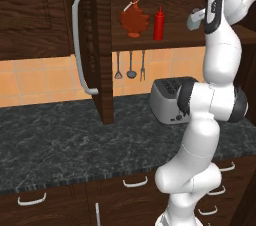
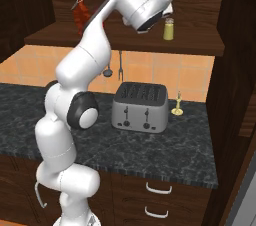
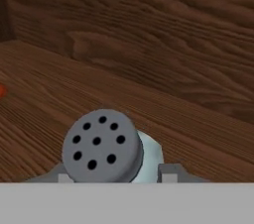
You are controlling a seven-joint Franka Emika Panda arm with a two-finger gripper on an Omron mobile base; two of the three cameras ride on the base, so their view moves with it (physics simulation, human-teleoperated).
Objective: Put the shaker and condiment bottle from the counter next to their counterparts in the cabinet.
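Shaker (image 3: pixel 106 148) sits between my fingertips, right under my hand camera: grey cap with round holes facing me, pale blue-grey body behind it, over the wooden cabinet (image 1: pixel 102 45) shelf; whether it rests on the boards I cannot tell. In the left base view it pokes out beside my wrist, tilted. Red bottle (image 1: pixel 159 23) stands upright on the shelf, off to the side of my hand, slim with a pointed nozzle, just beside the syrup bottle (image 1: pixel 134 18), which is maple-leaf shaped, red-brown, tan cap, upright. Yellow-green shaker (image 2: pixel 169 28) with grey cap stands upright on the shelf just past my hand. Counter (image 1: pixel 65 145) lies well below, dark marbled stone.
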